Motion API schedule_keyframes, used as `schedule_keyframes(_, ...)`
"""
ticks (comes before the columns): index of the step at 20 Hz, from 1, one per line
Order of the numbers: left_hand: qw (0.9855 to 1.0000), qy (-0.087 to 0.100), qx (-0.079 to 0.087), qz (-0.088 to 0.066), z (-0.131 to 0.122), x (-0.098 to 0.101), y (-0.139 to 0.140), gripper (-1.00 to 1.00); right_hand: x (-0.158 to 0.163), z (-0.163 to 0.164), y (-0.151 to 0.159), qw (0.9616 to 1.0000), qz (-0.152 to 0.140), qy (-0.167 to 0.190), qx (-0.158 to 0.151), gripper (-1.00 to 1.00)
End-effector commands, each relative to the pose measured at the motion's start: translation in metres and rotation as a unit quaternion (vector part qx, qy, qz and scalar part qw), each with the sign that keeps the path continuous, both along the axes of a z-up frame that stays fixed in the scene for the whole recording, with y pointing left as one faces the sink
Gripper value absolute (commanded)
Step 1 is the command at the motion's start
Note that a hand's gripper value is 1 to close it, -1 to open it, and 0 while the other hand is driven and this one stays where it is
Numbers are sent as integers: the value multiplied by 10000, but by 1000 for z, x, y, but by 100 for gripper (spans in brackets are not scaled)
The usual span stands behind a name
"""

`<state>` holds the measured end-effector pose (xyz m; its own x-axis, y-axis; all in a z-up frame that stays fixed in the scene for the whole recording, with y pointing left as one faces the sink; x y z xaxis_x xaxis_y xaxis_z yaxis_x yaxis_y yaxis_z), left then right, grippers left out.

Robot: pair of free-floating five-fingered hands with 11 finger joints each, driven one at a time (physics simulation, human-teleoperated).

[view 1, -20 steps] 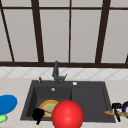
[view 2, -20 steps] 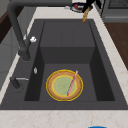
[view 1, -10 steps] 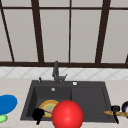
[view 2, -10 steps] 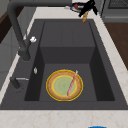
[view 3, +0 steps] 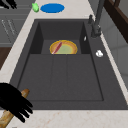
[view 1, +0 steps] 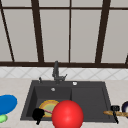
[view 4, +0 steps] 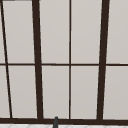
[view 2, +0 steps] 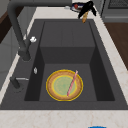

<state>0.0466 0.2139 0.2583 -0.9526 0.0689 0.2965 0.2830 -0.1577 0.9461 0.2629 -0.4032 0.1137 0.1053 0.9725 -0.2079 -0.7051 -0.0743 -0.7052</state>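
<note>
Right hand [view 1: 115, 109] at sink's [view 1: 105, 100] front right corner, fingers curled around wooden stick [view 1: 110, 113] lying across the rim. Risk: loose grasp, stick tipping into basin. Left hand [view 1: 38, 114] in front of counter, away from yellow plate [view 1: 48, 106]; finger state indeterminate.

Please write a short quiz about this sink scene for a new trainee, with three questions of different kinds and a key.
1. True or false: the pink stick lies across the yellow plate in the sink basin.
2. What does the right hand hold?
A. a wooden stick
B. a green cup
C. a sponge
3. Fill in: the blue plate lies on the counter, ____ of the sink.

Key: 1 true; 2 A; 3 left.
</note>
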Motion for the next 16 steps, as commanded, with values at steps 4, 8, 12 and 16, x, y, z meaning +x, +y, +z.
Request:
schedule_keyframes(4, 10000, 0, 0, 0, 0, 0, 0, 0, 13, -33, -14, 9995, 54, -278, 103, -100)
schedule_keyframes(8, 10000, 0, 0, 0, 0, 0, 0, 0, -4, -35, -12, 9934, 258, -1113, 91, 100)
schedule_keyframes(12, 10000, 0, 0, 0, 0, 0, 0, 0, -1, -30, -15, 9888, 293, -1457, 125, 100)
schedule_keyframes(16, 10000, 0, 0, 0, 0, 0, 0, 0, 7, -21, -11, 9863, 253, -1626, 132, 100)
